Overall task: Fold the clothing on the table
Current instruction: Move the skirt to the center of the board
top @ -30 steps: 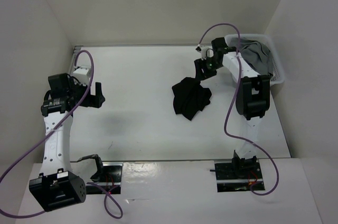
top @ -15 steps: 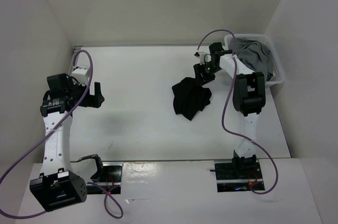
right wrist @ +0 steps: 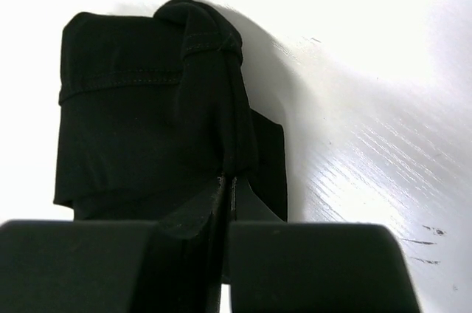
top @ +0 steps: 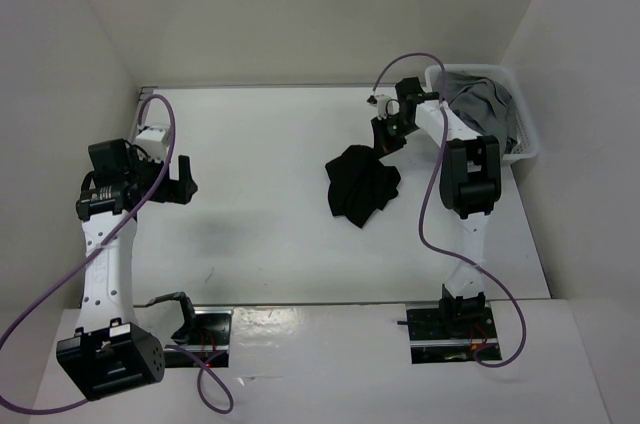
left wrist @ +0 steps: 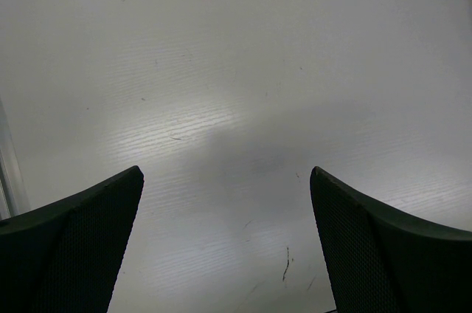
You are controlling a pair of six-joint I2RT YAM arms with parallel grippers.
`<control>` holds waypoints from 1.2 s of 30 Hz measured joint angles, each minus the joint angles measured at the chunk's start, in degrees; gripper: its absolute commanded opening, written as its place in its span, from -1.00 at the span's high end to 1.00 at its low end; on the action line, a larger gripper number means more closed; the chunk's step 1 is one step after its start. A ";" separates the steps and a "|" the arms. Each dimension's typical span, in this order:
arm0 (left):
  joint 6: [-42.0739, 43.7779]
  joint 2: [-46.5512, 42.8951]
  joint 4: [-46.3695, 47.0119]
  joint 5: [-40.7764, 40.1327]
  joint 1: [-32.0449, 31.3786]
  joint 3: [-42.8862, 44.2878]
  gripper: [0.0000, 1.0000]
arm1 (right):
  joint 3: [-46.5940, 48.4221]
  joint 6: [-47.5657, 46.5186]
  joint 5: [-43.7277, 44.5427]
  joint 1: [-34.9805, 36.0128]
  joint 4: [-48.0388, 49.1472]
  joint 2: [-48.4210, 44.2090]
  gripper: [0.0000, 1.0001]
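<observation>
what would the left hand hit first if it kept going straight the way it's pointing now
Most likely the table. The left hand is open and angled down at bare white tabletop, and its wrist view shows nothing else ahead. How far off the surface lies is unclear.

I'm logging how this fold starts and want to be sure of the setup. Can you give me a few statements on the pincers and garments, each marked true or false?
1. The left pincer is open above the table. True.
2. The black garment lies folded in a neat flat rectangle. False: it is a crumpled heap.
3. The right pincer is shut on the black garment's edge. True.
4. The grey garment lies on the table beside the black one. False: it sits in the white basket at the far right.
</observation>
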 measured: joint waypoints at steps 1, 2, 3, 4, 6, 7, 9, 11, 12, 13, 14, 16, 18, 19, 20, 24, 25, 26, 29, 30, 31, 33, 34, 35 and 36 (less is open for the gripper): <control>0.00 0.00 0.00 0.00 0.00 0.00 -0.99 | 0.07 0.02 0.00 0.00 0.04 0.00 1.00; 0.00 0.00 0.00 0.00 0.00 0.00 -0.99 | 0.17 0.02 -0.02 0.00 0.02 0.00 1.00; 0.00 0.00 0.00 0.00 0.00 0.00 -0.99 | 0.44 0.02 -0.11 0.00 -0.04 0.00 1.00; 0.00 0.00 0.00 0.00 0.00 0.00 -0.99 | 0.63 0.04 -0.31 0.00 -0.04 0.00 1.00; 0.00 0.00 0.00 0.00 0.00 0.00 -0.99 | 1.20 0.09 -0.83 0.04 -0.17 -0.11 1.00; 0.00 0.00 0.00 0.00 -0.02 0.00 -0.99 | 1.38 0.26 -0.96 0.15 -0.17 -0.31 1.00; 0.00 0.02 0.00 0.02 0.00 0.00 -0.99 | 1.68 0.50 -1.29 0.90 -0.55 -1.22 1.00; 0.00 0.11 0.00 0.02 0.00 0.00 -0.99 | 2.05 0.66 -1.92 2.78 -1.07 -2.86 1.00; 0.02 0.13 0.00 0.00 0.00 0.00 -0.99 | 2.25 0.66 -2.27 3.85 -1.16 -3.61 1.00; 0.00 0.24 0.00 0.02 0.00 0.00 -0.99 | 2.38 0.66 -2.43 5.01 -1.20 -4.28 1.00; 0.02 0.31 0.00 0.00 0.00 0.00 -0.99 | 2.51 0.66 -2.47 6.69 -1.22 -5.11 1.00; 0.02 0.42 0.00 0.02 0.00 0.00 -0.99 | 2.80 0.59 -2.71 11.63 -1.16 -6.60 1.00; 0.07 0.42 0.00 0.02 0.00 0.00 -0.99 | 2.89 0.48 -2.80 17.75 -1.16 -7.43 1.00; 0.04 0.42 0.00 0.17 0.13 0.00 -0.99 | 3.21 0.44 -2.86 21.46 -1.22 -7.45 1.00; 0.04 0.42 0.00 0.26 0.24 0.00 -0.99 | 3.61 0.44 -3.08 25.88 -1.20 -7.19 1.00; 0.07 0.39 -0.02 0.52 0.92 0.00 -0.99 | 7.45 0.48 -4.04 36.59 -2.47 -3.89 0.22; 0.07 0.39 -0.02 0.59 1.14 0.00 -0.99 | 9.33 0.61 -4.37 38.71 -3.06 -2.27 0.13; 0.09 0.37 -0.02 0.68 1.22 0.00 -0.99 | 10.86 0.37 -4.66 40.13 -3.32 -0.90 0.07; 0.17 0.31 -0.02 1.05 1.73 0.00 -0.99 | 15.96 0.09 -4.92 42.16 -5.46 3.45 0.02; 0.17 0.28 -0.02 1.14 1.88 0.00 -0.99 | 16.92 0.04 -4.48 41.99 -5.84 4.20 -0.04; 0.22 0.24 -0.04 1.31 2.03 -0.02 -0.99 | 17.16 0.13 -3.69 41.42 -6.10 4.35 -0.04; 0.33 0.11 -0.09 1.88 2.12 0.00 -0.99 | 16.57 0.09 -2.91 39.67 -5.99 3.78 -0.08; 0.48 0.02 -0.11 2.19 2.14 0.00 -0.99 | 15.74 0.17 -2.27 38.25 -5.92 3.10 -0.13; 0.66 -0.13 -0.24 2.82 2.08 0.00 -0.99 | 14.60 0.28 -1.95 36.72 -5.77 2.29 -0.13; 0.87 -0.24 -0.44 3.32 1.77 0.00 -0.99 | 13.07 0.31 -1.49 34.60 -5.62 1.18 -0.15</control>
